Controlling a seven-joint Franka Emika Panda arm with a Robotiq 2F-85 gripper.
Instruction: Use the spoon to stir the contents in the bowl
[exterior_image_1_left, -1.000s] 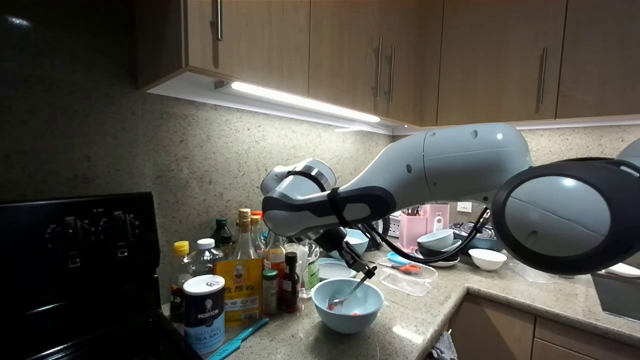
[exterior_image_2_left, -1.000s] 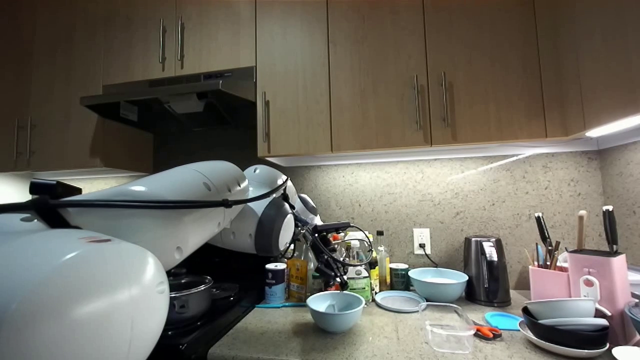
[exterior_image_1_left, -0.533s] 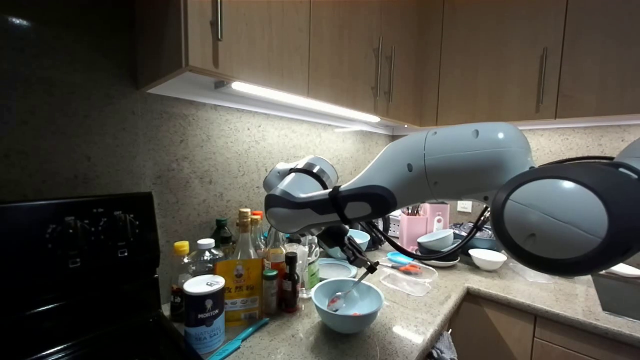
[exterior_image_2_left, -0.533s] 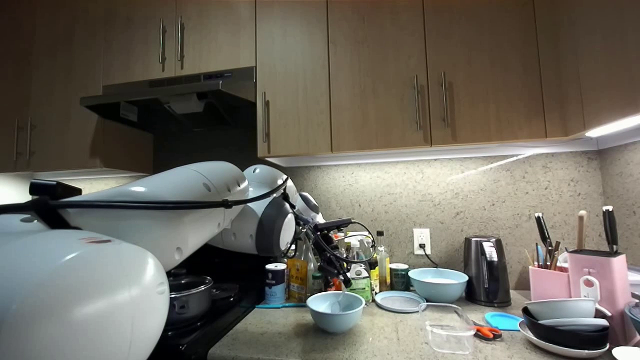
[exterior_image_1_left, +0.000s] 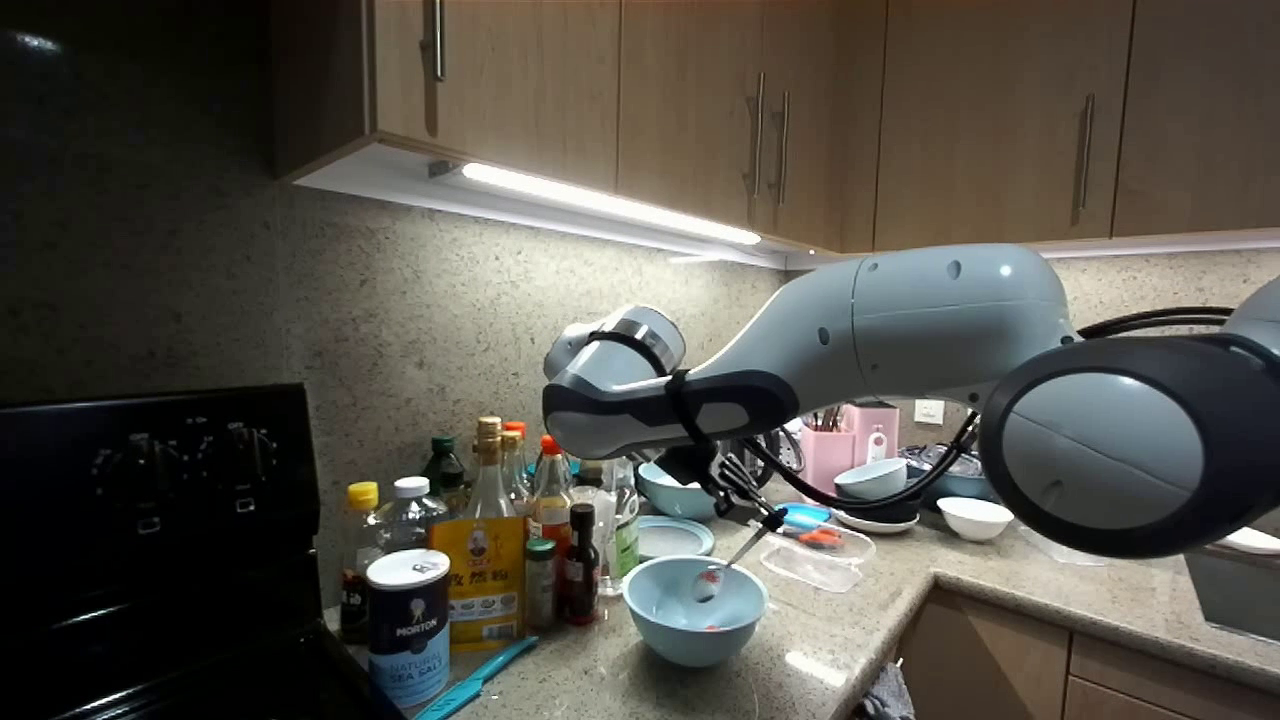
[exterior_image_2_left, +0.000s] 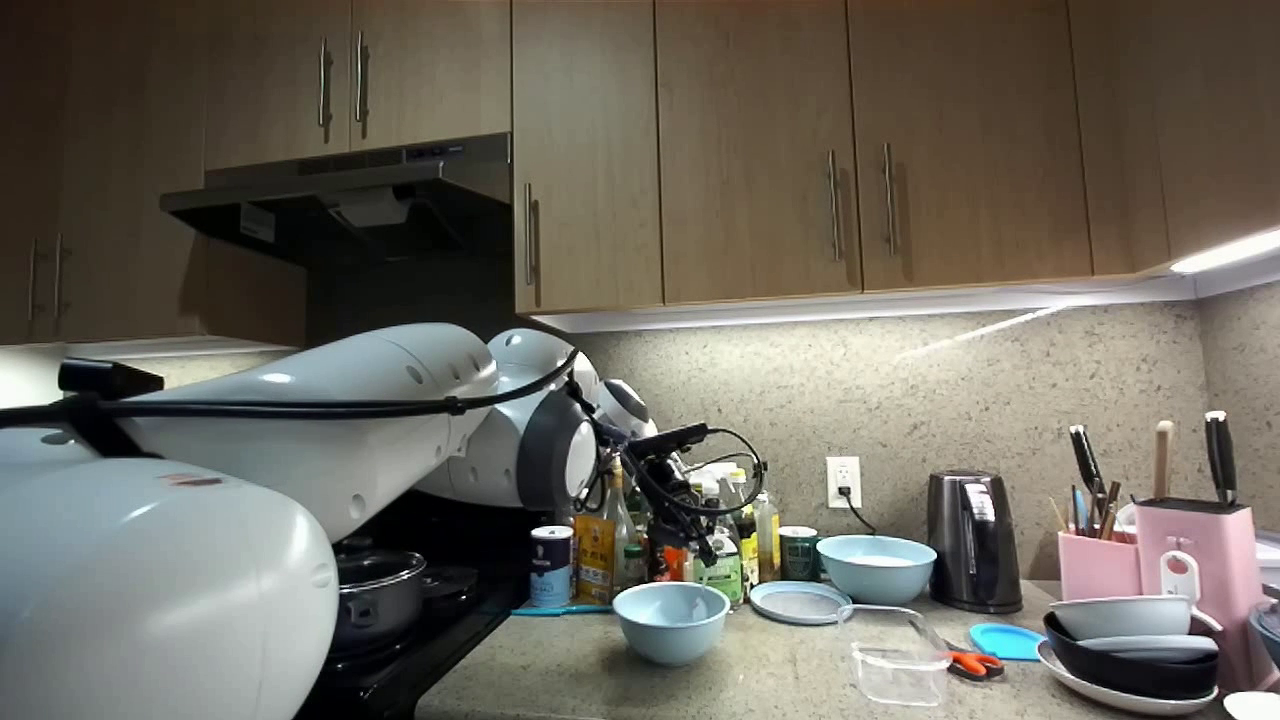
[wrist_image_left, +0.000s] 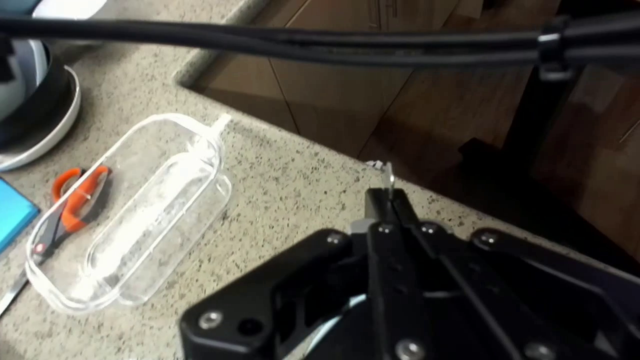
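One spoon (exterior_image_1_left: 738, 555), pinched in the jaws near the end of its handle; that end pokes past them, shiny, in the wrist view. Handle slopes down into the light-blue bowl (exterior_image_1_left: 693, 645), upright on the surface (exterior_image_1_left: 600, 685) near a small dark bottle (exterior_image_1_left: 580, 575). A few reddish contents (exterior_image_1_left: 712, 628) low inside; spoon's head within the rim, seemingly lifted clear of them, red on it too. Can't tell whether it touches the wall. Judging by the gleam: metal, stiff, light, slick, apt to twist in so narrow a hold. High on the handle, across its flat, seems right. Bowl looks light, may skid if pushed
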